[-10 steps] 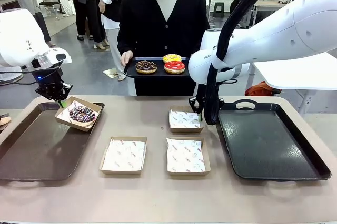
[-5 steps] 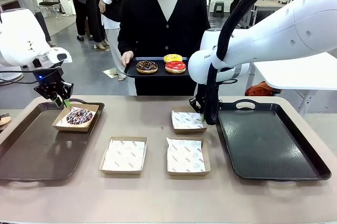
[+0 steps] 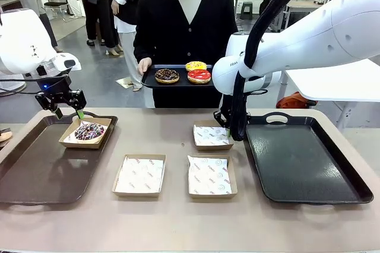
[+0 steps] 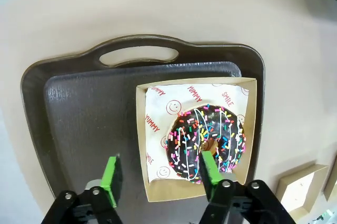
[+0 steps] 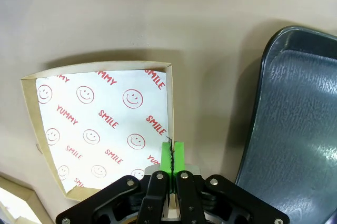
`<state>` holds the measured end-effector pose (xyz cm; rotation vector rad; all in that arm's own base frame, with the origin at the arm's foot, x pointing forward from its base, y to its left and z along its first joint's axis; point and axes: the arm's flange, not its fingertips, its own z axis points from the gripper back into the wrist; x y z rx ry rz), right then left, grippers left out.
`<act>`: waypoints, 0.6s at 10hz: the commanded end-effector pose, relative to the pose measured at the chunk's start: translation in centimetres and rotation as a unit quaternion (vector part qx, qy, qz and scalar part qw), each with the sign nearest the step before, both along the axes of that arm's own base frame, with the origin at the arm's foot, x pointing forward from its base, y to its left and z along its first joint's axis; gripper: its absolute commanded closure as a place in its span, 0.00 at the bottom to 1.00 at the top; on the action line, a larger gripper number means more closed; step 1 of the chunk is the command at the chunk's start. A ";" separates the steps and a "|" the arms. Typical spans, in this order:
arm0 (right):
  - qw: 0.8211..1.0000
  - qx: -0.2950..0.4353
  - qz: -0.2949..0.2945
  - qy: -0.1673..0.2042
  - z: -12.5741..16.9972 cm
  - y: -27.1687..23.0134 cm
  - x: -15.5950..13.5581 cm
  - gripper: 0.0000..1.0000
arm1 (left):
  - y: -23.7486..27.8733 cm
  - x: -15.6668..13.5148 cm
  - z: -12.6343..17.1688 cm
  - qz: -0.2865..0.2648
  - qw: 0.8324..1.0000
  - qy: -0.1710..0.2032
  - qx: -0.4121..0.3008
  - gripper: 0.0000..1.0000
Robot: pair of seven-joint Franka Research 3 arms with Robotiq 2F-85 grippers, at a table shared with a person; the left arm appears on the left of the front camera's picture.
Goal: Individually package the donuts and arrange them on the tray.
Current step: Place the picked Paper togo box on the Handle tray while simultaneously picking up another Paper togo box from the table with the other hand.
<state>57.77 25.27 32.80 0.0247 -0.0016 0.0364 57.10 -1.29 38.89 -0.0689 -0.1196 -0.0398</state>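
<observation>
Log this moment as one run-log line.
left pincer: open over boxed sprinkle donut on left tray | right pincer: shut on empty box rim | person: holding small tray, three donuts

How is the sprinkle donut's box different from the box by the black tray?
The donut box holds a sprinkle donut; the empty box has just paper. The donut box sits on the brown tray; the empty box sits on the table. The left claw hangs open over the donut box; the right claw pinches the empty box's edge. Both are brown, lined with smiley paper.
</observation>
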 end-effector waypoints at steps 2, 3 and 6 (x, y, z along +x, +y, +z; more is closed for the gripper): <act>1.000 0.008 -0.011 -0.001 2.2 -0.4 -0.6 1.00 | -0.2 -2.2 2.3 0.020 0.999 0.023 -0.018 0.00; 1.000 0.022 -0.014 -0.014 4.2 -1.0 -1.0 1.00 | 0.5 -4.5 4.2 0.030 0.997 0.032 -0.069 0.00; 0.998 0.042 -0.023 -0.042 9.1 -2.6 -1.7 1.00 | 5.2 -12.8 9.6 0.020 0.971 0.005 -0.237 0.00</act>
